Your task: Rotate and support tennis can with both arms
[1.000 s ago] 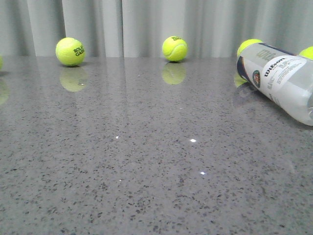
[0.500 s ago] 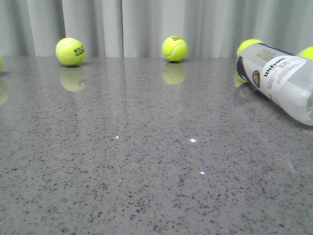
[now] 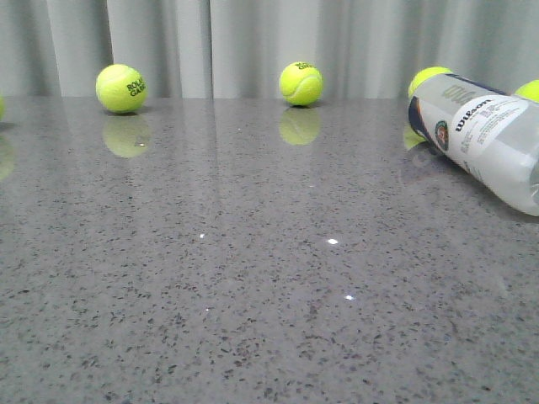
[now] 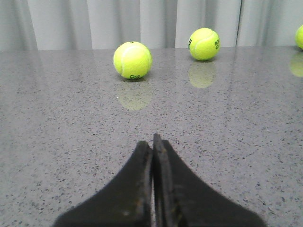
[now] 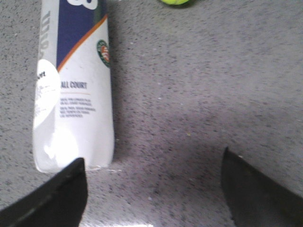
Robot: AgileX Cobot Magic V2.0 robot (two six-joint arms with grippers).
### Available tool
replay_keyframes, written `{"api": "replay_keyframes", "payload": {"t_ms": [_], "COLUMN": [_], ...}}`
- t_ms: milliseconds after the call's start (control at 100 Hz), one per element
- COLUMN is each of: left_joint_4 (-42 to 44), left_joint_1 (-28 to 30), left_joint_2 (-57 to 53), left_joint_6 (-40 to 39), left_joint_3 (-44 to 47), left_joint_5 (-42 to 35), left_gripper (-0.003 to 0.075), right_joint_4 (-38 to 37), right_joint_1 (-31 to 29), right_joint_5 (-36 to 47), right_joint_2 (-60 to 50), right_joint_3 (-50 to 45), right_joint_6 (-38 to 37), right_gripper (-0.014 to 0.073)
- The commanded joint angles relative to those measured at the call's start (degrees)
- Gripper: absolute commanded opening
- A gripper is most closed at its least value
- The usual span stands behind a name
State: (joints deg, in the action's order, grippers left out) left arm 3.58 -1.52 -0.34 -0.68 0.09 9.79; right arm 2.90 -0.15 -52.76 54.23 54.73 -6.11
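Observation:
The tennis can [image 3: 480,139] lies on its side at the right of the grey table, white with a navy and orange label and a round badge. It also shows in the right wrist view [image 5: 73,85], lying lengthwise in front of one finger. My right gripper [image 5: 154,172] is open and empty over bare table beside the can's near end; the can is not between the fingers. My left gripper [image 4: 153,144] is shut and empty, low over the table, pointing at a tennis ball [image 4: 132,60]. Neither gripper shows in the front view.
Tennis balls sit along the table's back edge by the curtain: one at left [image 3: 121,88], one in the middle [image 3: 301,83], and two behind the can [image 3: 428,78]. A second ball [image 4: 204,44] lies further off in the left wrist view. The grey speckled tabletop [image 3: 253,278] is glossy.

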Motion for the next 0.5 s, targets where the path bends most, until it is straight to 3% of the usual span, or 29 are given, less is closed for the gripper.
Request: {"api": "replay_keyframes", "payload": {"t_ms": [0,290,490], "left_joint_4": [-0.4,-0.4,-0.4], "left_joint_1": [0.2,0.2,0.2], "left_joint_2": [-1.9,-1.9,-1.9], "left_joint_6": [-0.7,-0.7,-0.7], "left_joint_3": [2.5,2.5,2.5], "left_joint_5": [-4.5,-4.5,-4.5], "left_gripper": [-0.0019,-0.0019,-0.0019], "right_joint_4": [2.8,7.2,11.1], "right_joint_1": [0.1,6.5,7.1], "right_joint_5": [1.1,-2.9,-4.0], "right_joint_2": [3.6,18.2,29.4], "right_joint_3": [4.6,15.8,23.0], "right_joint_6": [0.9,1.2,1.2], "right_gripper": [0.0629,0.0629,0.0629]}}
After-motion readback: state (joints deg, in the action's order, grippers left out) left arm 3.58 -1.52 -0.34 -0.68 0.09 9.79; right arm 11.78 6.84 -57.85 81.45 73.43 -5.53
